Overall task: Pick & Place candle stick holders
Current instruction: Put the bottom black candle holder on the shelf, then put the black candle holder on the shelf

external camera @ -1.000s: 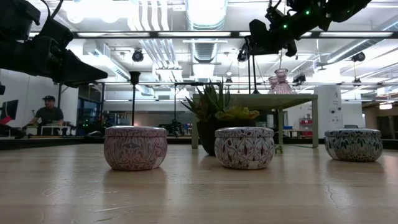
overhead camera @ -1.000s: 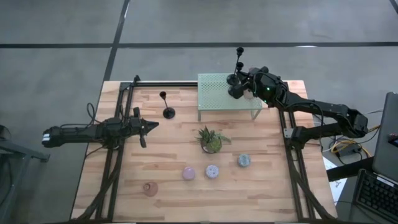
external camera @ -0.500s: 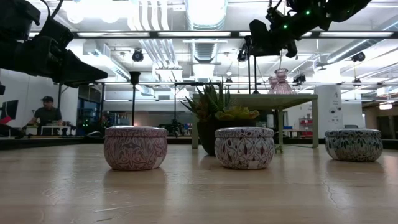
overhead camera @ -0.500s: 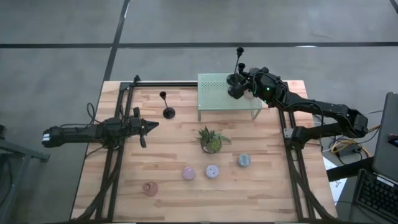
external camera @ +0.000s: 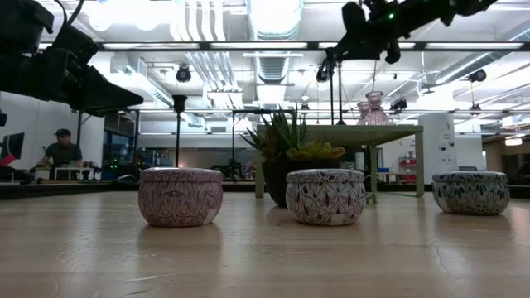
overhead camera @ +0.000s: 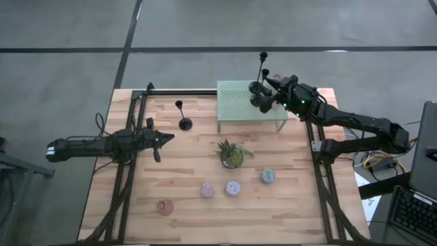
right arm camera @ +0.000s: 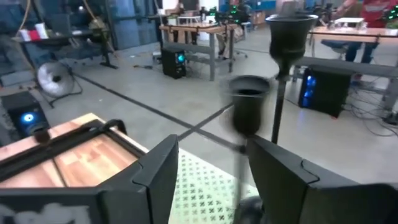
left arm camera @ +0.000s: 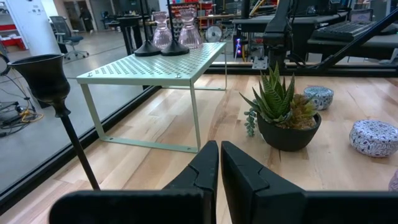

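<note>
Two black candle stick holders stand by their round bases on the middle part of the pale green mesh rack (overhead camera: 242,102). The nearer one's cup (right arm camera: 249,109) shows between the fingers of my open right gripper (right arm camera: 208,149) (overhead camera: 272,87), which stand on either side without touching it. The other (right arm camera: 289,28) (overhead camera: 261,68) rises just beyond. A third black candle stick holder (overhead camera: 183,117) (left arm camera: 46,81) stands on the table left of the rack. My left gripper (overhead camera: 167,137) (left arm camera: 219,165) waits shut above the table's left half.
A spiky plant in a pot (overhead camera: 231,153) stands mid-table. Several small round holders (overhead camera: 207,190) (overhead camera: 233,188) (overhead camera: 268,176) (overhead camera: 164,206) sit toward the near edge. Two pink glass pieces (left arm camera: 175,30) stand on the rack. A person (external camera: 64,151) sits far behind the table.
My right gripper has opened and let go of the black candle stick holder, which stays upright on the rack. The gripper has drawn back a little toward the table's right edge.
</note>
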Tool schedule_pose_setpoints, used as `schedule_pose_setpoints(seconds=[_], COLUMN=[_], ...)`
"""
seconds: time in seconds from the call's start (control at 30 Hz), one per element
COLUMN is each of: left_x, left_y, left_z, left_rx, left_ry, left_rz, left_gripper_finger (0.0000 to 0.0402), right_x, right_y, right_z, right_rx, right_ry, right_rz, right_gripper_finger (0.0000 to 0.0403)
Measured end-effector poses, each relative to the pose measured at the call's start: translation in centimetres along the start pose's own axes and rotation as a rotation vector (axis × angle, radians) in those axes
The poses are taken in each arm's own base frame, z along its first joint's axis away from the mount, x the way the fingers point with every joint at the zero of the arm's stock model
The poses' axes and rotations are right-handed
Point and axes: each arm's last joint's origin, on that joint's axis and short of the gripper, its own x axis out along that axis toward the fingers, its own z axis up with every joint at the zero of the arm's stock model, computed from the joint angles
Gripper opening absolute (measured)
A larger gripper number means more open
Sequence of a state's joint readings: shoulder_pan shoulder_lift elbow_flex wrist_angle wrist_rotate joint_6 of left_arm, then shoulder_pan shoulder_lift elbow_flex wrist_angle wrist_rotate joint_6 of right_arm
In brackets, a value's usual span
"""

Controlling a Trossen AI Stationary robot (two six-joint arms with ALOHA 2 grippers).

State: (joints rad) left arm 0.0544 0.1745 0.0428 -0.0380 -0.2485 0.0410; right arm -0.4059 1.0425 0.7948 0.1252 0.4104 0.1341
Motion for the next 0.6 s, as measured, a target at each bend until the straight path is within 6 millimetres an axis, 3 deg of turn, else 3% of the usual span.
schedule_pose_setpoints(seconds=[0.6], left_x=[0.0], left_y=[0.0], left_z=[0.0], left_rx=[0.000], left_ry=[0.000], left_rz=[0.000], left_gripper_finger=[0.0023], right_x=[-4.7], right_y=[0.3], right_z=[0.6], right_rx=[0.006], right_ry=[0.054], right_rz=[0.095], right_gripper_finger=[0.0196])
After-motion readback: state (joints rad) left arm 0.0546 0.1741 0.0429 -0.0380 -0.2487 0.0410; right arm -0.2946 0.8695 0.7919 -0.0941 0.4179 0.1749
